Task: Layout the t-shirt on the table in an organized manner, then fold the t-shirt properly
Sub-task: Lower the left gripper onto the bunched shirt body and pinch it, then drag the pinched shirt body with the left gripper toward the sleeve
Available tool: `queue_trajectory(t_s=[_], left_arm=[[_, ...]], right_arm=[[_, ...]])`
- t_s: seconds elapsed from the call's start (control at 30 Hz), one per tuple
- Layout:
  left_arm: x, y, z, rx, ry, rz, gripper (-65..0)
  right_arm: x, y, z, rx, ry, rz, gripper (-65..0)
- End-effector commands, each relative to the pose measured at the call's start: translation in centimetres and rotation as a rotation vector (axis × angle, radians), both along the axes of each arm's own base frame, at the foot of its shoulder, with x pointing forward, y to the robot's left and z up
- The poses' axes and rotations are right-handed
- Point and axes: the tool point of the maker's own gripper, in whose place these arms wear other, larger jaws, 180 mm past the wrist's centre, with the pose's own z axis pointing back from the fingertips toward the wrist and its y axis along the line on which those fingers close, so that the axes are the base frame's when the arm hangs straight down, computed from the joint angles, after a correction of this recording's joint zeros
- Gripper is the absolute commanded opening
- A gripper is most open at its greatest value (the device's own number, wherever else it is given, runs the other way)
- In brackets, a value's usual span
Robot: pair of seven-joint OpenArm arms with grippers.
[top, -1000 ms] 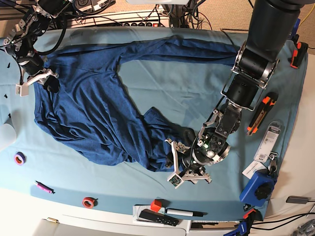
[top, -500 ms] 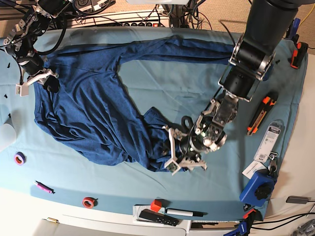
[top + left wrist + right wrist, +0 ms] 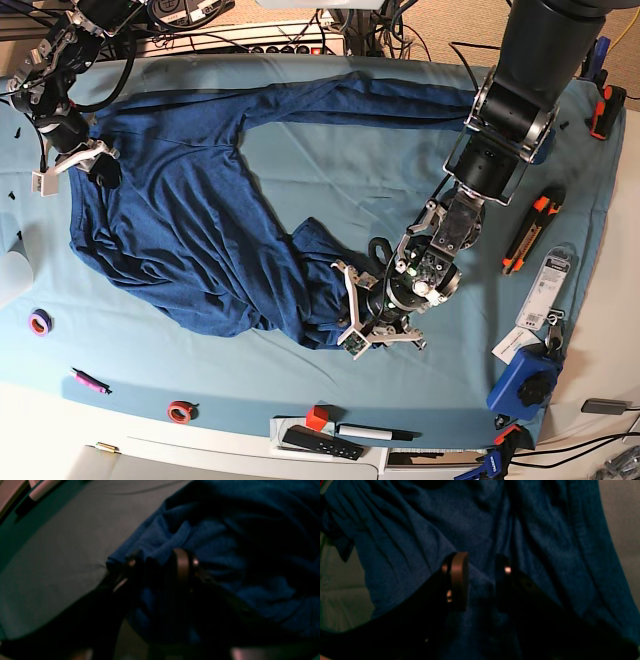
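left gripper is pinching a bunched fold of the t-shirt, probably at its hem; right gripper is held above the cloth with half-closed fingers.

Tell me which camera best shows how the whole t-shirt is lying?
Base view: the t-shirt shows entire, crumpled, on the table. Left wrist shows only its bunched edge; right wrist only folds.

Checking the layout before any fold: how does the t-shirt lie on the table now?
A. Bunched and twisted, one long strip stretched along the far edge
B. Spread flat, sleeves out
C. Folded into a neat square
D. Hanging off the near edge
A: the t-shirt lies wrinkled and curved on the table, with a strip reaching along the far side.
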Motion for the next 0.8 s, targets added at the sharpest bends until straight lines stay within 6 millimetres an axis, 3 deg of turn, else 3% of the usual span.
queue_trajectory(t_s=[0.0,0.1,0.17,0.37,0.57,0.77], left_arm=[[1.5,-0.5,2.8,-0.032,-0.072,-0.003,-50.0],[1.5,-0.5,2.9,-0.037,-0.077,-0.005,-55.0],[1.5,-0.5,2.9,-0.037,-0.077,-0.005,-64.4],[2.0,-0.7,3.9,-0.050,-0.106,-0.014,-65.0],[3.5,-1.5,7.7,-0.061,-0.127,-0.057,-65.0],[0.3,-3.4,11.4,-0.107,-0.042,-0.250,-65.0]], right_arm=[[0.9,-0.7,1.8,-0.023,-0.063,0.003,-46.5],[0.9,-0.7,1.8,-0.023,-0.064,0.004,-46.5],[0.9,-0.7,1.8,-0.023,-0.064,0.004,-46.5],[0.9,-0.7,1.8,-0.023,-0.064,0.003,-46.5],[0.9,-0.7,1.8,-0.023,-0.064,0.003,-46.5],[0.9,-0.7,1.8,-0.024,-0.063,0.003,-46.5]])
